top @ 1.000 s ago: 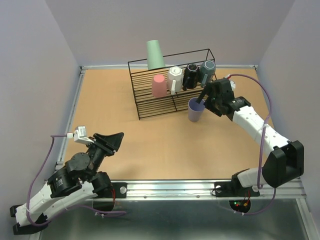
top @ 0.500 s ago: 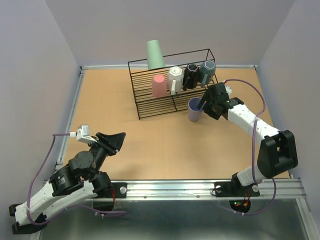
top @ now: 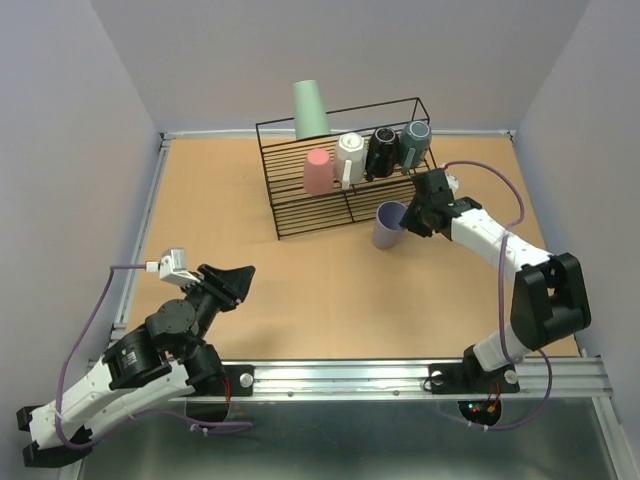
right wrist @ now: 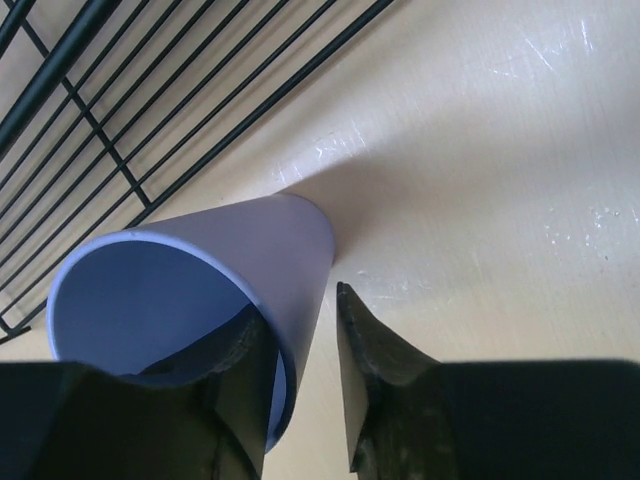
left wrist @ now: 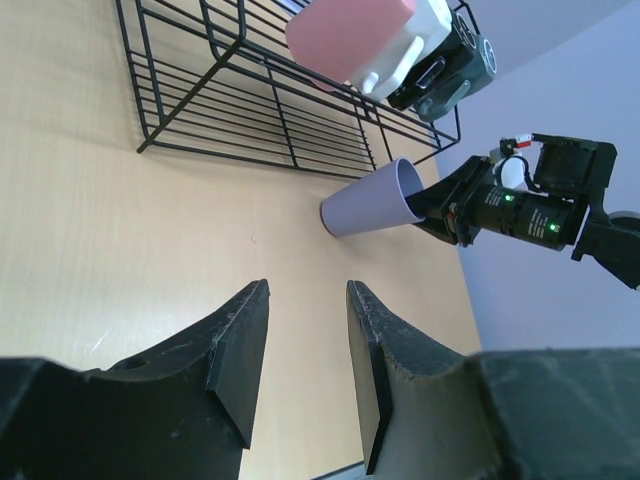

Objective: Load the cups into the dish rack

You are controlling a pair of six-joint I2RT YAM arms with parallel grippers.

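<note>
The lavender cup (top: pixel 386 226) stands on the table just in front of the dish rack (top: pixel 300 215). My right gripper (right wrist: pixel 297 303) straddles its rim, one finger inside the cup and one outside. The jaws are narrow, with a sliver of table showing between the outer finger and the cup wall (right wrist: pixel 240 240). Several cups sit in the rack: a pink tumbler (top: pixel 318 171), a white mug (top: pixel 350 157), a black mug (top: pixel 381 152) and a grey-blue mug (top: pixel 414 143). A green tumbler (top: pixel 310 110) is upside down on the back frame. My left gripper (top: pixel 240 275) hangs open and empty at the near left.
The rack's front edge (right wrist: pixel 150 140) runs close beside the lavender cup. A raised metal rim (top: pixel 150 220) borders the tabletop, with purple walls on three sides. Bare tabletop (top: pixel 330 290) lies between the two arms.
My right gripper's jaws have closed in around the lavender cup's wall, and the gripper has moved down. The left arm has crept forward a little, its jaws unchanged.
</note>
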